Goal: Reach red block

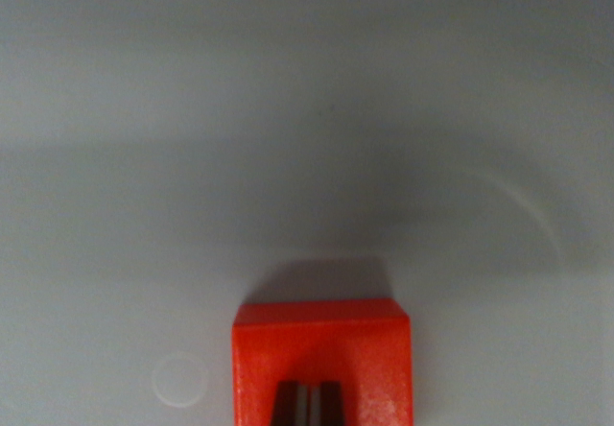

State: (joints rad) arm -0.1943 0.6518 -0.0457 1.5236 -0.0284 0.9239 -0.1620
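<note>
A red block (321,342) sits on the pale grey surface at the bottom centre of the wrist view, cut off by the lower edge. My gripper (308,399) shows as two dark fingertips (288,405) standing over the block's near face, with only a thin light sliver between them. The fingers are shut and hold nothing. The block's far edge and its shadow lie just beyond the tips.
The pale grey tabletop (307,109) fills the rest of the view. A faint round mark (179,379) lies left of the block, and a faint curved scuff (528,210) lies to the upper right. A broad soft shadow crosses the middle.
</note>
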